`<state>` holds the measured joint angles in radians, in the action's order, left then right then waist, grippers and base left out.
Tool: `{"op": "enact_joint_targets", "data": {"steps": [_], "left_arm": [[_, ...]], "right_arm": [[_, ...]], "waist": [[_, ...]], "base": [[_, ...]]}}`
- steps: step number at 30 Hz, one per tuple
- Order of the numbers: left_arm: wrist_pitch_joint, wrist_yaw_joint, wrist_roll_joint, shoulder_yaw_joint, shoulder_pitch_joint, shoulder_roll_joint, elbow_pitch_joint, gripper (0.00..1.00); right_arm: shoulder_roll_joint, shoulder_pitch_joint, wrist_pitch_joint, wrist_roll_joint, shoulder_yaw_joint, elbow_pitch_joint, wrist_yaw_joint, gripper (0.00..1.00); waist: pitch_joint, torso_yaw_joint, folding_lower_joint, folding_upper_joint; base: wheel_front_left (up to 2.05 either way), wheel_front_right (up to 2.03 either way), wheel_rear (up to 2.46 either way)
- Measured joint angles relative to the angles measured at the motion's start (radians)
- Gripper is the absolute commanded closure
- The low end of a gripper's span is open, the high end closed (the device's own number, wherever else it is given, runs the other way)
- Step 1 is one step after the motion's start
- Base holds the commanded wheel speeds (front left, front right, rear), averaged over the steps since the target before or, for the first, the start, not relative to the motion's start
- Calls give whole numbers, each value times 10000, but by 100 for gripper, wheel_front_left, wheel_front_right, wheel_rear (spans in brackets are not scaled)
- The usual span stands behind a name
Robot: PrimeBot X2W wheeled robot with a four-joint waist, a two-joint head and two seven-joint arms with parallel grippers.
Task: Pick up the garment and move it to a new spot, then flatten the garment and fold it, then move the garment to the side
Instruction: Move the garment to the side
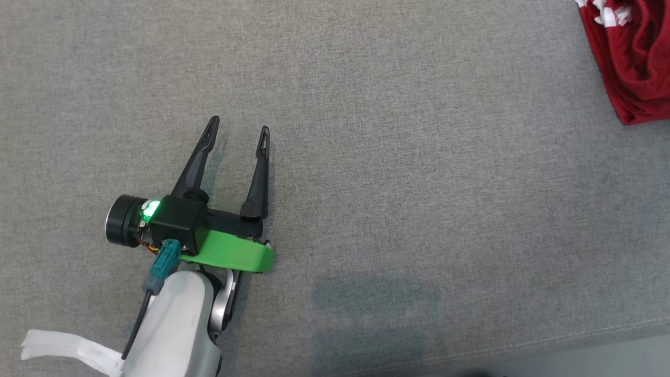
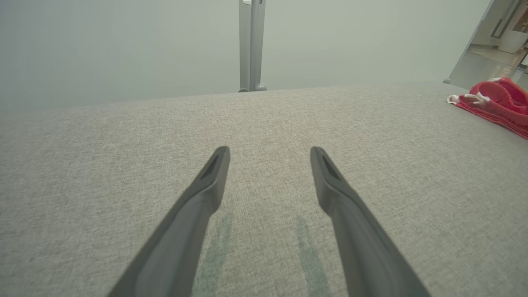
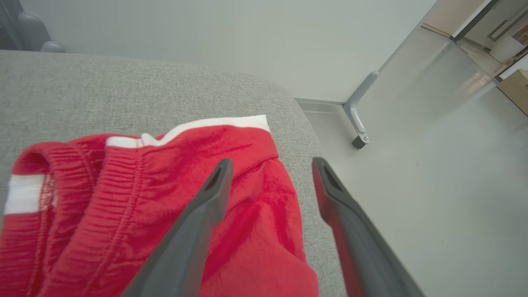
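The grey woven cushion (image 1: 398,157) spreads under both my arms, with a stitched seam along its near edge. In my right wrist view, pale floor (image 3: 433,198) lies past its rounded corner, and a grey metal leg (image 3: 358,119) stands there.

The red shorts (image 1: 633,57) lie bunched at the cushion's far right corner, well apart from my left arm. My right wrist view shows their gathered elastic waistband and white trim (image 3: 165,198). My left wrist view catches them as a small red heap (image 2: 495,103) off to the right.

My left gripper (image 1: 239,126) rests low over bare cushion at the lower left, fingers spread wide with nothing between them. Its wrist view shows the same open fingers (image 2: 270,150) above empty fabric.

My right gripper (image 3: 272,162) is above the shorts' outer edge with its fingers apart and nothing clamped. One finger lies over the red cloth, the other over the cushion edge and floor.

A green bracket (image 1: 230,254) sits on my left wrist, and a green light (image 1: 152,208) glows beside it.
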<state>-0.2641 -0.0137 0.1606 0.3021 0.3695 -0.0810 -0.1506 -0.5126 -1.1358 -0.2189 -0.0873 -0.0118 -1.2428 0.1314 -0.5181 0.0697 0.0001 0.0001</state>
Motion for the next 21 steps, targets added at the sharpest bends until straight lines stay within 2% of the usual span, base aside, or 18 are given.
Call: {"op": "enact_joint_targets", "data": {"steps": [4,8,9,12,21], "left_arm": [[0,8,79,12,-13,15,-121,0],[0,8,251,-8,-119,52,-307,0],[0,8,251,-8,-119,52,-307,0],[0,48,368,-92,-229,79,-477,0],[0,155,761,-731,-959,130,-1141,0]], "right_arm": [[113,30,-324,658,-288,268,0,0],[1022,401,-418,742,-255,961,0,0],[1022,401,-418,742,-255,961,0,0],[1442,867,-439,523,92,1741,2,0],[2165,3277,-439,-527,901,4257,0,0]], "waist": [[222,41,0,0],[655,85,0,0],[655,85,0,0],[996,108,-1,0],[2381,88,-1,0]], "base": [[0,0,0],[0,0,0],[0,0,0],[0,0,0],[0,0,0]]}}
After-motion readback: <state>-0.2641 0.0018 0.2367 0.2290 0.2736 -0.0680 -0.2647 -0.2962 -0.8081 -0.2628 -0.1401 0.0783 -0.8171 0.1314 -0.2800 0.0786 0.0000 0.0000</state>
